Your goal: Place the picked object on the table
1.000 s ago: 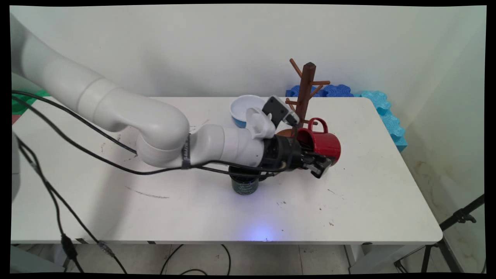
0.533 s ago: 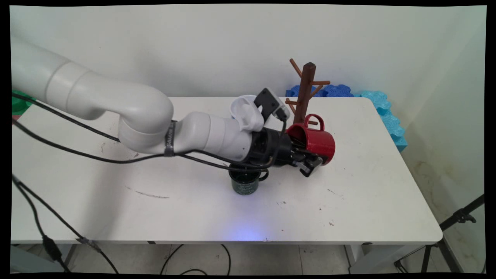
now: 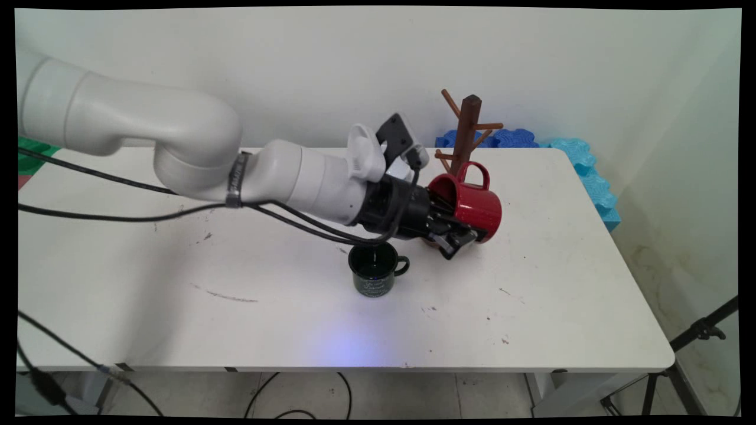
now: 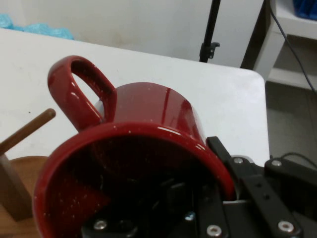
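Note:
My gripper (image 3: 453,234) is shut on the rim of a red mug (image 3: 469,200), one finger inside it and one outside. The mug lies tipped on its side in the air, mouth toward the wrist, handle up. It hangs in front of the brown wooden mug tree (image 3: 465,139), whose lower pegs are close to the handle. In the hand view the red mug (image 4: 143,148) fills the picture, its handle (image 4: 79,91) at upper left, and a wooden peg (image 4: 27,130) reaches in from the left beside it.
A dark green mug (image 3: 374,273) stands upright on the white table (image 3: 561,283) below the wrist. Blue and turquoise foam pieces (image 3: 582,162) lie along the table's far right edge. Black cables hang from the arm over the table's left half.
The arm has lifted and drawn the red mug up and to the left, toward the mug tree's pegs. The white bowl behind is now hidden by the wrist.

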